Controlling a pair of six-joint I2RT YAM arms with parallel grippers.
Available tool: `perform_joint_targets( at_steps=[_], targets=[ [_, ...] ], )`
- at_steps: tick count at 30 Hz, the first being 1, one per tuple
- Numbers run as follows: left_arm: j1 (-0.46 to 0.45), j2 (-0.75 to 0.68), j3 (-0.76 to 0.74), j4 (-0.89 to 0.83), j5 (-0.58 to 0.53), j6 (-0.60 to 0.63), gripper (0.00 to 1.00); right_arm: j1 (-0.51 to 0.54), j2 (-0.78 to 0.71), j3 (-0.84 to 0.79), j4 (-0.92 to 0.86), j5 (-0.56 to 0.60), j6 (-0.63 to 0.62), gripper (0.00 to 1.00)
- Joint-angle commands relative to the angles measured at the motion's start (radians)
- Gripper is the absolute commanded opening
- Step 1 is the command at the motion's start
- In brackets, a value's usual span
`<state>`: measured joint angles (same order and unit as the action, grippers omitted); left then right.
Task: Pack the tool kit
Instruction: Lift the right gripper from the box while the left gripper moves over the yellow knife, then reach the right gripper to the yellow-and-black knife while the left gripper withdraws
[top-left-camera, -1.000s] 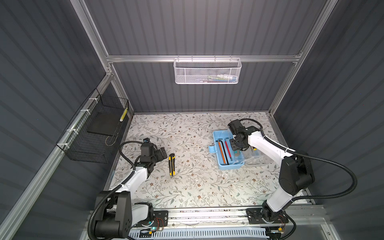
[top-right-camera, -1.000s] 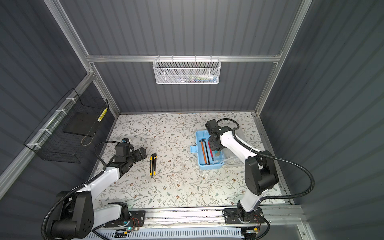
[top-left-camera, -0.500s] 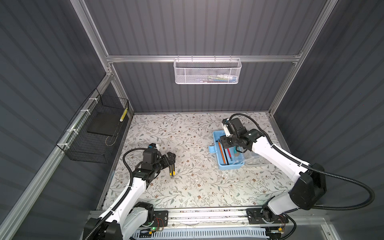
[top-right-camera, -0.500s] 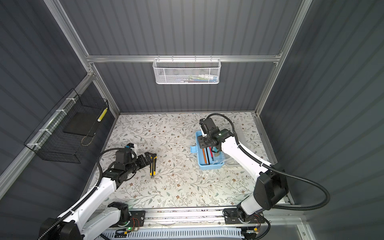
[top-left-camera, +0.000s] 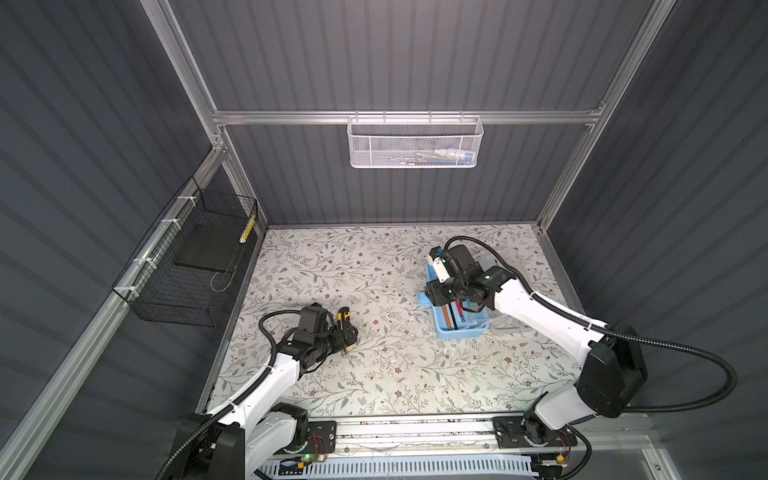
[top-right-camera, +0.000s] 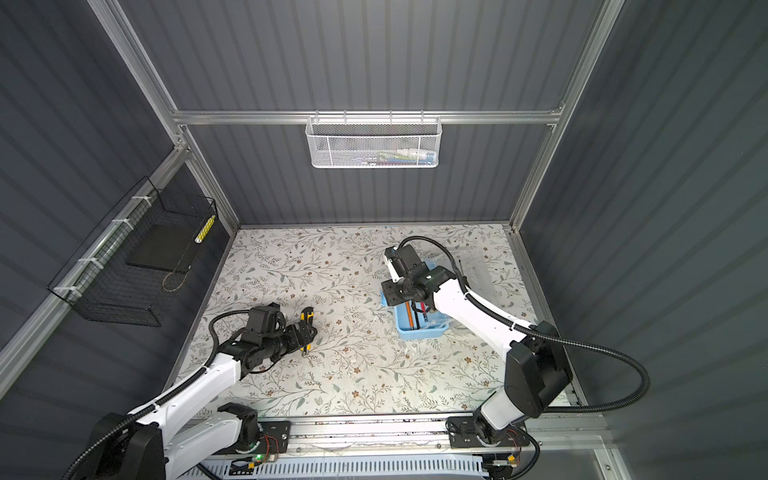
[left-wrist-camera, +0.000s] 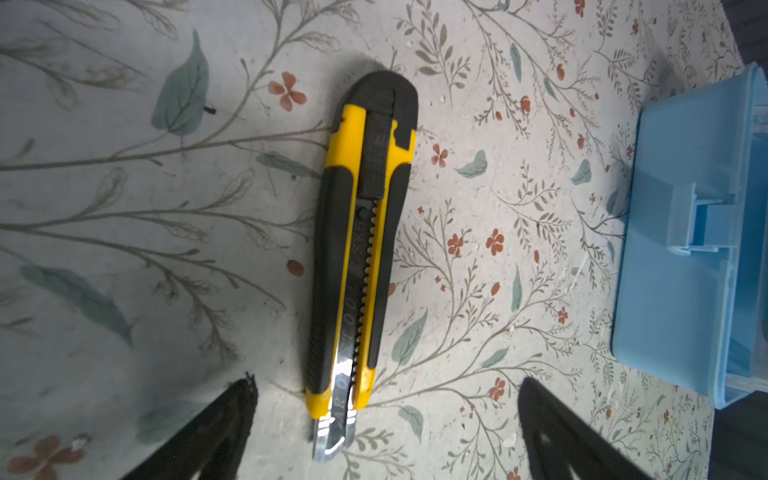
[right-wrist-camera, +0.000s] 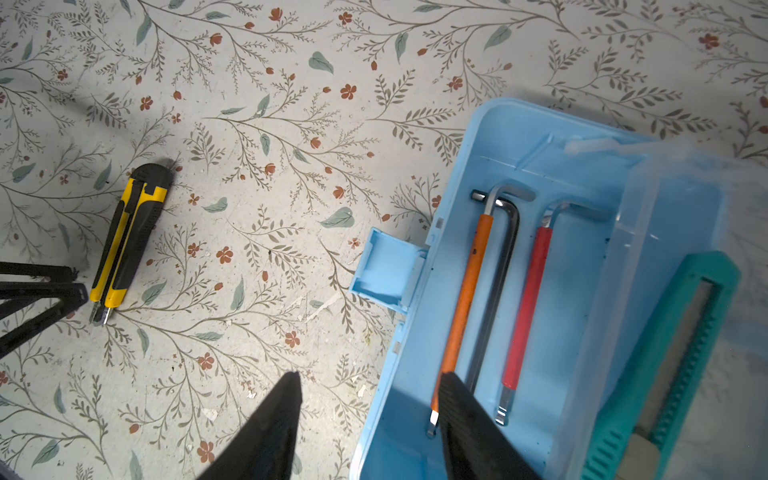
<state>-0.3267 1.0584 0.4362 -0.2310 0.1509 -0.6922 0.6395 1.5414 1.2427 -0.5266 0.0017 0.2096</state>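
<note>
**Bimanual cell over a floral table (top-left-camera: 386, 374).** Counted: one tool kit (top-left-camera: 461, 330), one yellow-and-black utility knife (left-wrist-camera: 361, 232), one teal cutter (right-wrist-camera: 665, 357), and three hex keys, namely orange-sleeved (right-wrist-camera: 461, 307), bare dark (right-wrist-camera: 494, 291) and red-sleeved (right-wrist-camera: 527, 307). There is also one white mesh basket (top-left-camera: 415, 143) on the back wall and one black wire basket (top-left-camera: 191, 266) on the left wall. The tool kit stands open on the right half of the table. In both top views its long axis runs far to near, slightly slanted. Its latch (right-wrist-camera: 386, 274) juts toward the table's middle, and its clear lid (right-wrist-camera: 681, 199) lies open to the opposite side. The hex keys lie inside, parallel to that axis. The left gripper (left-wrist-camera: 386, 380) is spread wide, its fingers on either side of the knife's blade end without touching it. The right gripper (right-wrist-camera: 370, 376) is partly spread, one finger above the table and the other above the box interior, holding nothing. The right wrist view alone separates the three keys and shows the cutter's toothed slider. Whether the cutter lies on or under the lid cannot be told. The top views give only coloured streaks, half hidden by the arm. Both wrist views show the knife's blade tip protruding, and only the top views show the baskets.
</note>
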Motion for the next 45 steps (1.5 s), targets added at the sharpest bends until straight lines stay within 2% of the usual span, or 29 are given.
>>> perform_joint_targets(
  at_steps=[1,6,13,16,18,21,22,25,27,31,36,39,41,45],
  targets=[
    [-0.024,0.02,0.001,0.046,0.004,-0.027,1.0,0.017,-0.006,-0.015,0.026,-0.043,0.023,0.56],
    [-0.075,0.05,0.013,0.078,-0.002,-0.041,1.0,0.022,0.003,-0.026,0.029,-0.042,0.028,0.56],
    [-0.222,0.121,0.057,0.114,-0.075,-0.096,1.0,0.029,-0.027,-0.032,0.028,-0.064,0.027,0.57],
    [-0.229,0.136,0.068,0.132,-0.079,-0.09,1.0,0.029,-0.018,-0.032,0.025,-0.128,-0.003,0.58],
    [-0.23,0.123,0.12,0.043,-0.127,-0.03,1.0,0.033,0.004,-0.031,0.022,-0.213,-0.039,0.6],
    [-0.215,0.055,0.225,-0.196,-0.32,0.057,1.0,0.068,0.048,-0.009,0.007,-0.258,-0.105,0.64],
    [-0.17,0.025,0.246,-0.255,-0.346,0.079,1.0,0.086,0.066,0.011,-0.011,-0.254,-0.132,0.65],
    [0.053,-0.043,0.257,-0.299,-0.23,0.162,1.0,0.145,0.121,0.074,-0.027,-0.225,-0.186,0.69],
    [0.161,-0.05,0.251,-0.287,-0.189,0.202,1.0,0.196,0.178,0.126,-0.028,-0.21,-0.2,0.71],
    [0.349,0.049,0.216,-0.176,-0.056,0.232,1.0,0.302,0.349,0.274,-0.062,-0.181,-0.144,0.74],
    [0.6,0.181,0.161,0.001,0.237,0.214,1.0,0.414,0.516,0.409,-0.054,-0.066,-0.058,0.79],
    [0.661,0.196,0.205,-0.037,0.236,0.261,1.0,0.446,0.59,0.455,-0.036,0.004,-0.058,0.8],
    [0.663,0.174,0.229,-0.075,0.198,0.28,1.0,0.449,0.623,0.476,-0.022,0.013,-0.055,0.8],
    [0.663,0.154,0.216,-0.057,0.232,0.255,1.0,0.451,0.677,0.51,0.012,0.002,-0.065,0.79]
  ],
)
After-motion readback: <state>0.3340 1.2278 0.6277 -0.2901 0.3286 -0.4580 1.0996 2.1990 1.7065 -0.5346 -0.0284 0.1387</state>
